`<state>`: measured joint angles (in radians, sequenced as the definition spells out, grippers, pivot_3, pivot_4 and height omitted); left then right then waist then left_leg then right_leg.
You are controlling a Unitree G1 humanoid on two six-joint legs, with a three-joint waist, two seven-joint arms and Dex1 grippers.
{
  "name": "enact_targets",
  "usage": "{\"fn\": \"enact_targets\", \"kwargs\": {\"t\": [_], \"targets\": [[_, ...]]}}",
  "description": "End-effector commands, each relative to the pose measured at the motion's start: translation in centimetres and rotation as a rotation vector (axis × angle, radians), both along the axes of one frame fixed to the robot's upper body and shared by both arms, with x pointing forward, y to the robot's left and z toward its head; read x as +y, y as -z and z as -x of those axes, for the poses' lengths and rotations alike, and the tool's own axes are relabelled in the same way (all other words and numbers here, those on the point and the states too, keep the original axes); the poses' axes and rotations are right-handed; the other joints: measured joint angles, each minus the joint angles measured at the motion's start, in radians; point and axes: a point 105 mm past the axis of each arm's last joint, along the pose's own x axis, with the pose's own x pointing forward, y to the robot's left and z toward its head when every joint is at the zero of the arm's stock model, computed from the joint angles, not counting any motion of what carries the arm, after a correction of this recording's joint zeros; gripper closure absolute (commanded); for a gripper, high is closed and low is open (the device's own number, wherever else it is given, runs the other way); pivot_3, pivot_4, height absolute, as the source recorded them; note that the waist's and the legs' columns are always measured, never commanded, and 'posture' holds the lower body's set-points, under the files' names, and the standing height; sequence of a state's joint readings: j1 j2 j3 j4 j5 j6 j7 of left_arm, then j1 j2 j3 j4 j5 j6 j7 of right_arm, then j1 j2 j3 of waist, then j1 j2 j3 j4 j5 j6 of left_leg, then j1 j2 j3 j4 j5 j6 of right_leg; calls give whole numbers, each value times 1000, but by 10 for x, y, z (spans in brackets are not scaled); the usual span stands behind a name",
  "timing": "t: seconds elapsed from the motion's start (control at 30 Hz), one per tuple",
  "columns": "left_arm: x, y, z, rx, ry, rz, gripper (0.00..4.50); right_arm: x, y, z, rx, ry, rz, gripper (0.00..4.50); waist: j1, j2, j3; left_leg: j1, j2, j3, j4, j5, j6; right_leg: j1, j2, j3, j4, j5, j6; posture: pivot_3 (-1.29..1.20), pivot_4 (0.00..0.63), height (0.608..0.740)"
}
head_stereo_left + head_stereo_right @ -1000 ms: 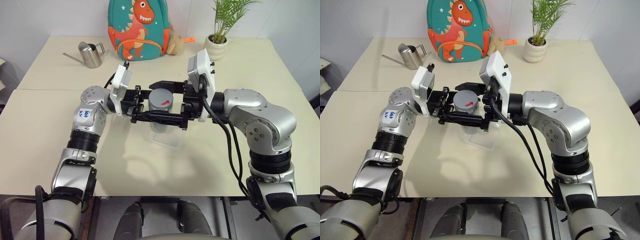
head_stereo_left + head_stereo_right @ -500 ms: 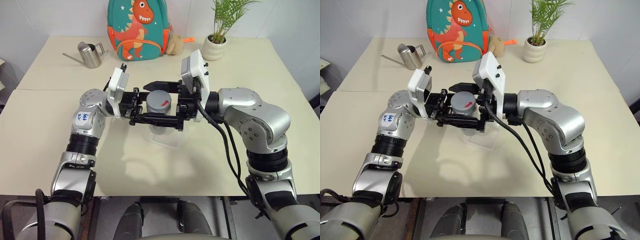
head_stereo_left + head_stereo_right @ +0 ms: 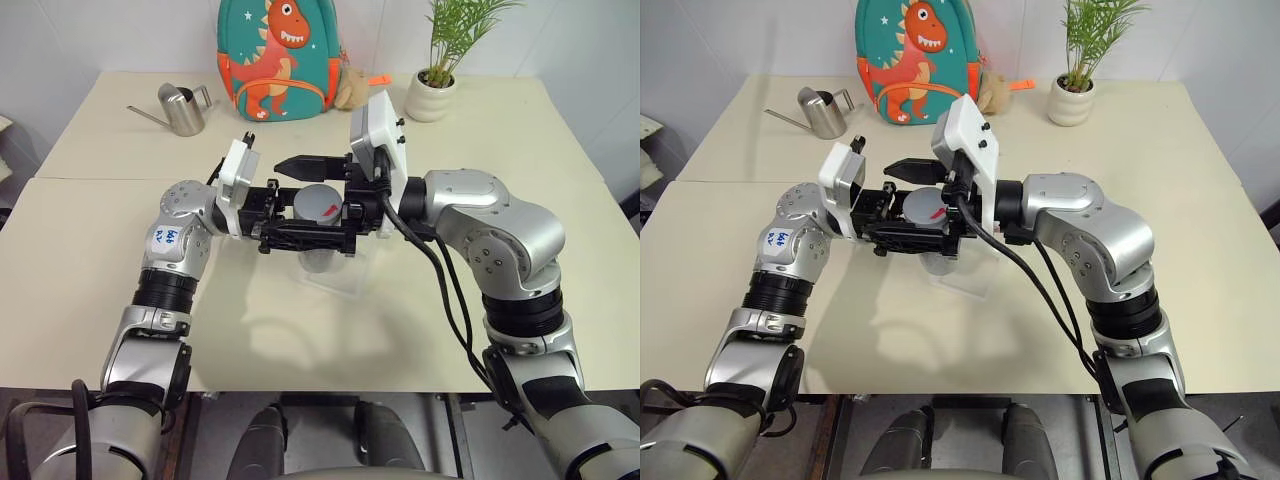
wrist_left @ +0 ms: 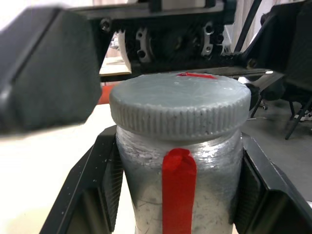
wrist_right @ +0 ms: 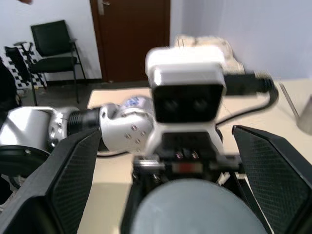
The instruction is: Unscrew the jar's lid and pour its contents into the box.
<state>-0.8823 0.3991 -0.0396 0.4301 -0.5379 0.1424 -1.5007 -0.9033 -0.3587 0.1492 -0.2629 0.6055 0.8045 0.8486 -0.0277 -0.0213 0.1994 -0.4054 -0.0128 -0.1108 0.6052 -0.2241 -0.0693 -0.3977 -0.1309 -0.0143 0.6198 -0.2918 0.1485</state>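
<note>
Pretty cramped mid-tabletop: the left gripper (image 3: 300,235) is clamped on the jar (image 4: 178,195), and the right gripper (image 3: 320,200) sits wide open around the lid (image 4: 179,105), right above the box (image 3: 335,280). The back edge is lined with a watering can (image 3: 178,108), backpack (image 3: 275,58) and plant pot (image 3: 432,95). Front edge and both side edges are wide open.

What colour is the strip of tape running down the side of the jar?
Red, a vertical strip on the clear jar below the grey lid; the left wrist view shows it best.
</note>
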Motion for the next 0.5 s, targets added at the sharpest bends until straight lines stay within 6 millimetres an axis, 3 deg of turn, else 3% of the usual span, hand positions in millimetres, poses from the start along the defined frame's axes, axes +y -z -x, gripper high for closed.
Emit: {"fn": "enact_targets", "kwargs": {"t": [0.03,0.5], "targets": [[-3,-8,10,-66,58,-3,2080,2,-7,-1,-35,11,-8,0,0,0,0,0,0,0,0,0,0,0,0,0,0,0,0,0,150,740],[3,-12,12,-68,48,13,2080,-19,-18,-20,-39,149,-43,0,0,0,0,0,0,0,0,0,0,0,0,0,0,0,0,0,150,740]]}}
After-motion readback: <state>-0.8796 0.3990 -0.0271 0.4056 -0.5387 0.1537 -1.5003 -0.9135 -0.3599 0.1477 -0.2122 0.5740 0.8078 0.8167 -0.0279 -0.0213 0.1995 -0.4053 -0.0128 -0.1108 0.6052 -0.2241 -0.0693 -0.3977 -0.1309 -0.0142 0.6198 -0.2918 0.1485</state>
